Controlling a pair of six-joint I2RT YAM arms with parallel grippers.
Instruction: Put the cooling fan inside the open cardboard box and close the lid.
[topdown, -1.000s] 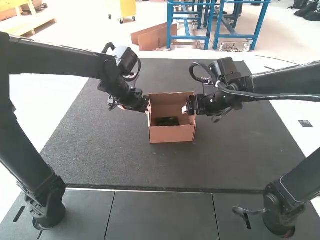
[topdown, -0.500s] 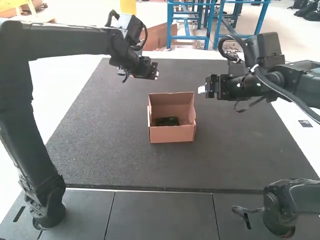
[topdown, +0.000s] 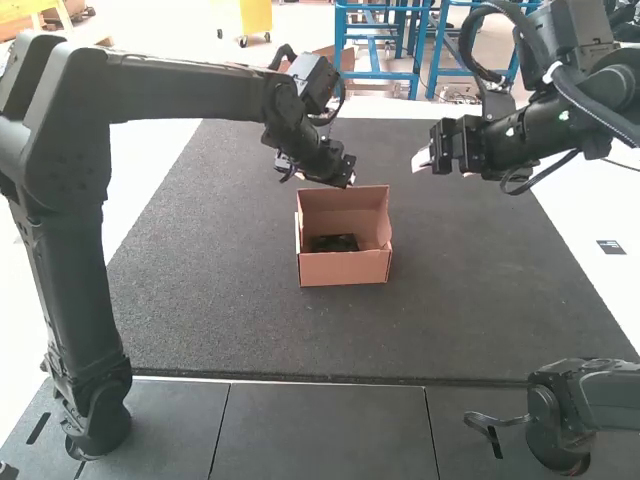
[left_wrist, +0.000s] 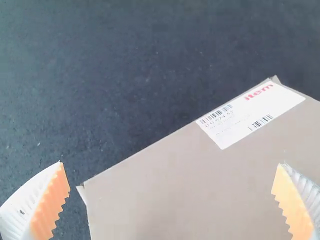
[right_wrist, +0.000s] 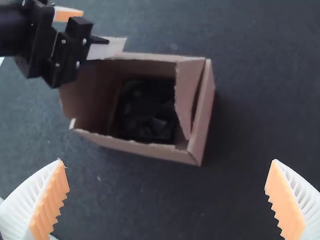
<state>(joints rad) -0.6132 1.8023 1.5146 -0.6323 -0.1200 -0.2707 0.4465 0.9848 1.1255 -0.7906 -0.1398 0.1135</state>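
High view, centre of frame: cardboard box (topdown: 343, 250) on the mat (topdown: 200, 280), open side up. Inside it, down on the floor of the box: cooling fan (topdown: 333, 242). Along the box's far edge: lid flap (topdown: 345, 200), standing upright. Just above and left of that flap in frame, behind the box's upper-left corner: left gripper (topdown: 340, 180), near the flap; whether touching, impossible to tell. Upper right of the box, well apart from it: right gripper (topdown: 420, 160).

High rear overview, wrist views overlooking box (topdown: 345, 268)
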